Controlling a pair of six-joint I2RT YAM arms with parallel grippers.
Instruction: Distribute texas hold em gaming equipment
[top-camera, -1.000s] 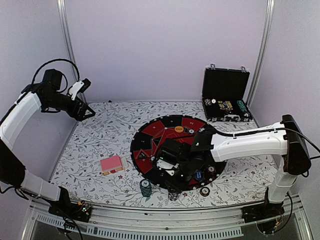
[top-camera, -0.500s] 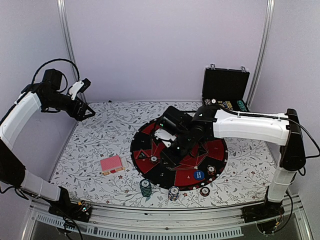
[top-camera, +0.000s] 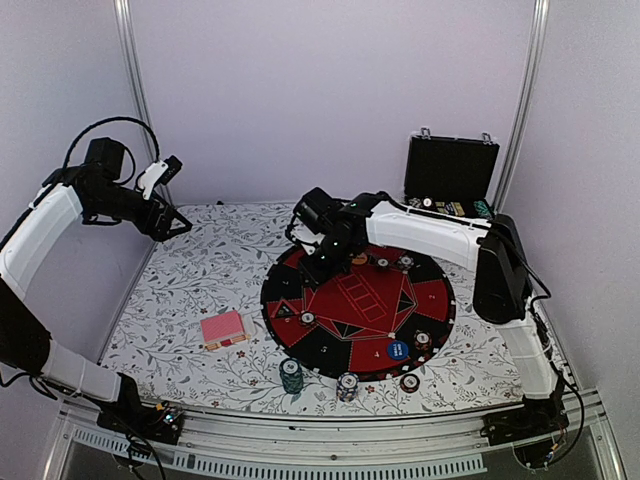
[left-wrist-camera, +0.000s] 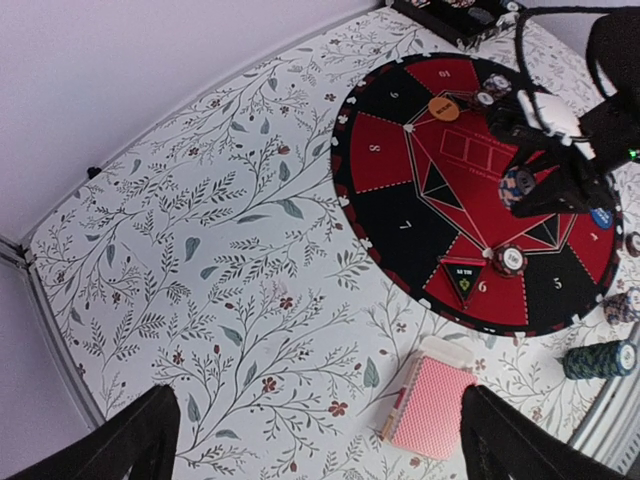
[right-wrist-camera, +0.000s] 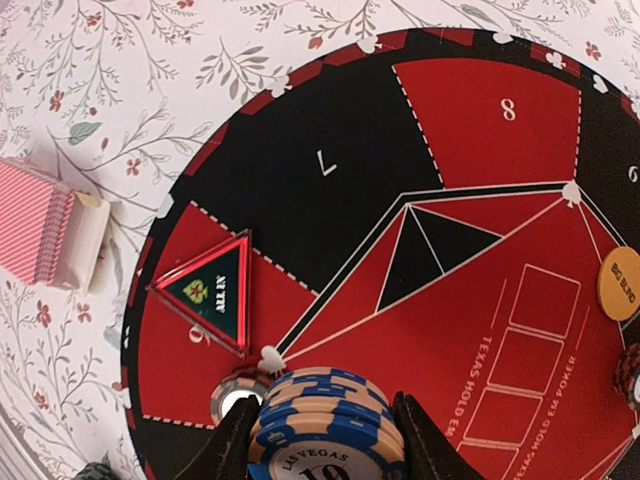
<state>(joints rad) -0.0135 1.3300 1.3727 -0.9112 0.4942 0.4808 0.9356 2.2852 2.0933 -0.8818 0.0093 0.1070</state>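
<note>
Along your near edge of the worktop (top-camera: 200, 270), three short chip stacks stand in a row just off the mat's rim. A dark green stack (top-camera: 291, 372) is on the left, a blue-white stack (top-camera: 347, 384) in the middle and a brown-red stack (top-camera: 410, 381) on the right. Just beyond them, on the round red-and-black mat (top-camera: 330, 345), lies the blue button disc (top-camera: 398, 350), with a single chip (top-camera: 422, 339) beside it. Off the mat to the left, the deck of pink-red-backed cards (top-camera: 223, 329) lies flat on the worktop, well apart from both arms. On the mat's left side a triangular "ALL IN" marker (right-wrist-camera: 212, 290) sits in a red sector, and a lone chip (top-camera: 307, 318) is just beside it.

Farther in, your right fingers (right-wrist-camera: 235, 445) are partly closed on a stack of blue-and-tan chips (right-wrist-camera: 325, 410), one finger pressed to each side of its edge. They hold it over the far left part of the mat; I cannot tell whether the stack touches the mat. The orange button disc (right-wrist-camera: 620, 285) lies near the mat's far rim, with a further chip (top-camera: 382, 263) just to its right.

Behind the mat at the far right, the black case (top-camera: 452, 170) stands open with its lid upright. Your left fingers (left-wrist-camera: 140, 440) are spread wide with nothing between them, and they hang above the far left corner of the worktop.
</note>
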